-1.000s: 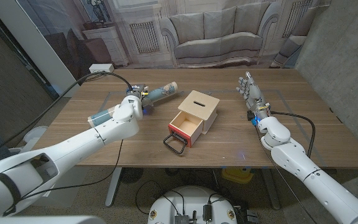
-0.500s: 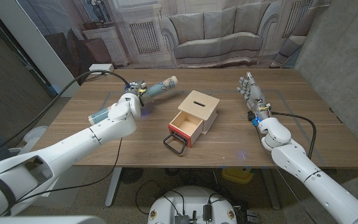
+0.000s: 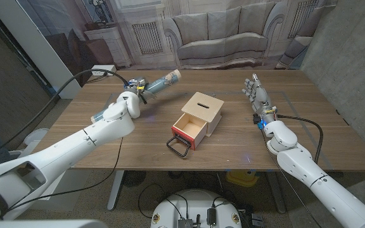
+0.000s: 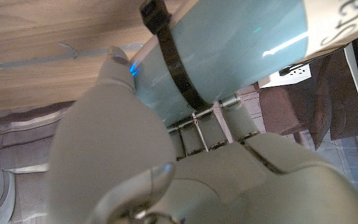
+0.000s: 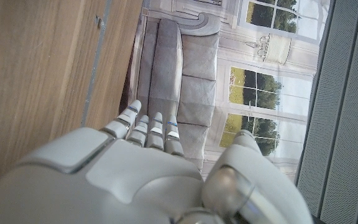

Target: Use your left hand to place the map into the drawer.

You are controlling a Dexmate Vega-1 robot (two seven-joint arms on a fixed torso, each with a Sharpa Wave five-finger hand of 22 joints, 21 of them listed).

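Left hand (image 3: pixel 135 95) grips rolled pale-blue paper map with black band (image 3: pixel 160 84), now lifted higher above wooden surface (image 3: pixel 106 136), well left of small open wooden drawer box (image 3: pixel 192 128). Carry begun. Right hand (image 3: pixel 256 95) empty, fingers extended.

Pale blue rolled map (image 3: pixel 160 83) with black band, light wood drawer (image 3: pixel 197 119) red-fronted, black handle, brown wood-grain table (image 3: pixel 106 149)

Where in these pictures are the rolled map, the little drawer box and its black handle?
map (image 3: pixel 160 83), head view, middle of the bluish roll
drawer (image 3: pixel 189 130), head view, front wall of the open tray
handle (image 3: pixel 177 147), head view, black loop at the drawer's front
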